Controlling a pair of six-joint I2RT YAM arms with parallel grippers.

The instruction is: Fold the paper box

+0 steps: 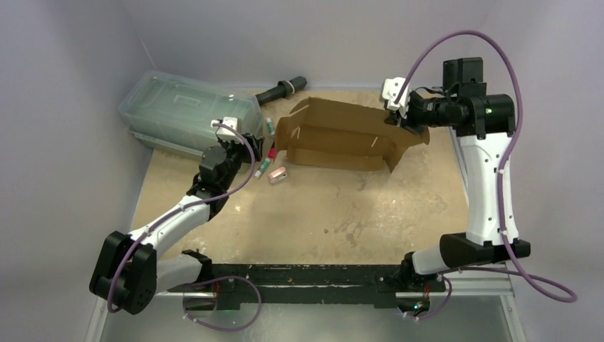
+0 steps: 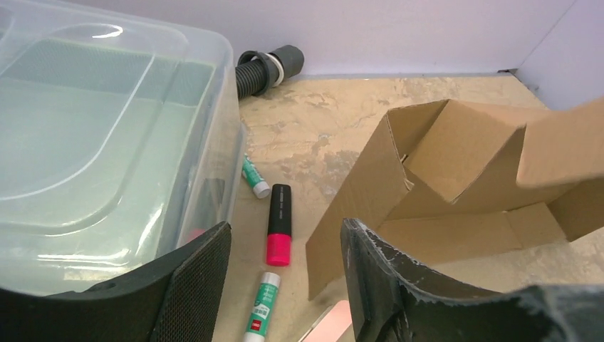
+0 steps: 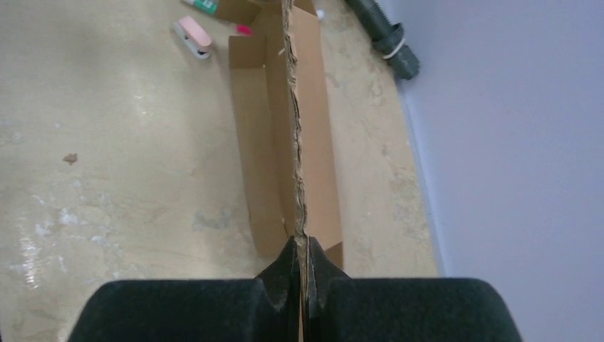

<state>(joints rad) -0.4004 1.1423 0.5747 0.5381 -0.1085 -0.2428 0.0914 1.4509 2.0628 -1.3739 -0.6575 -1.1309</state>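
The paper box (image 1: pixel 335 135) is a brown corrugated cardboard sheet, partly folded, at the back middle of the table. Its left end panel stands upright (image 2: pixel 370 185) and its base lies flat (image 3: pixel 271 157). My right gripper (image 1: pixel 399 117) is shut on the edge of a raised panel at the box's right end; in the right wrist view the cardboard edge (image 3: pixel 293 128) runs straight out from between the closed fingers (image 3: pixel 303 265). My left gripper (image 1: pixel 238 142) is open and empty, just left of the box's left end, its fingers (image 2: pixel 203 285) above the small items.
A clear greenish plastic lidded container (image 1: pixel 181 114) stands at the back left, close to my left gripper. A pink-and-black marker (image 2: pixel 279 224), two green glue sticks (image 2: pixel 262 306), and a pink stapler (image 1: pixel 278 175) lie between container and box. A black ribbed hose (image 1: pixel 281 91) lies by the back wall.
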